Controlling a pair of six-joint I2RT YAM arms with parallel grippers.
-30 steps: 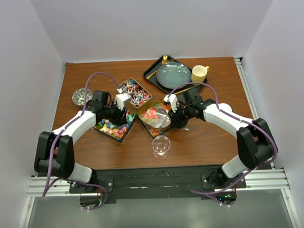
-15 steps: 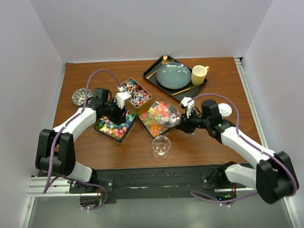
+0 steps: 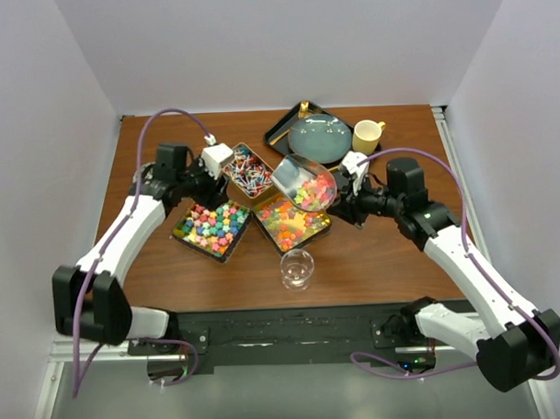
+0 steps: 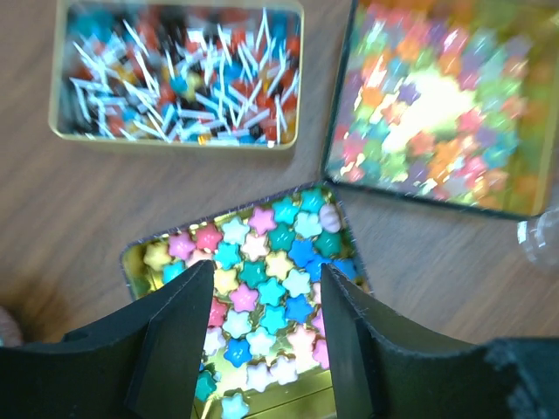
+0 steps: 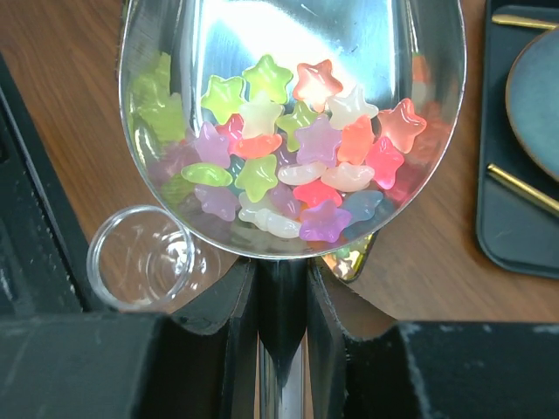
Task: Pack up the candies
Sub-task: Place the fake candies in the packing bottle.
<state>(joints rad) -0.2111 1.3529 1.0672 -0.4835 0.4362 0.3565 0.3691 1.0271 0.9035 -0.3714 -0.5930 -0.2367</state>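
Note:
My right gripper (image 3: 350, 200) (image 5: 281, 288) is shut on the handle of a metal scoop (image 3: 302, 183) (image 5: 288, 122). The scoop holds several translucent star gummies (image 5: 297, 161) and hangs above the tin of gummies (image 3: 292, 224). A small clear glass jar (image 3: 297, 268) (image 5: 144, 257) stands empty in front of the tins. My left gripper (image 3: 208, 172) (image 4: 262, 336) is open and empty, raised above the tin of multicoloured star candies (image 3: 212, 227) (image 4: 253, 288). The tin of small lollipops lies behind, and the gummy tin also shows in the left wrist view (image 4: 441, 109).
A black tray (image 3: 282, 128) at the back holds a grey-blue plate (image 3: 319, 138), a gold utensil (image 3: 338, 165) and a yellow cup (image 3: 367, 133). A round patterned lid (image 3: 148, 178) lies at the far left. A small white disc (image 3: 414, 202) lies under my right arm.
My right gripper lifted the scoop, now loaded with gummies, out of the gummy tin and back towards the far side. My left gripper rose and drew back from the star candy tin.

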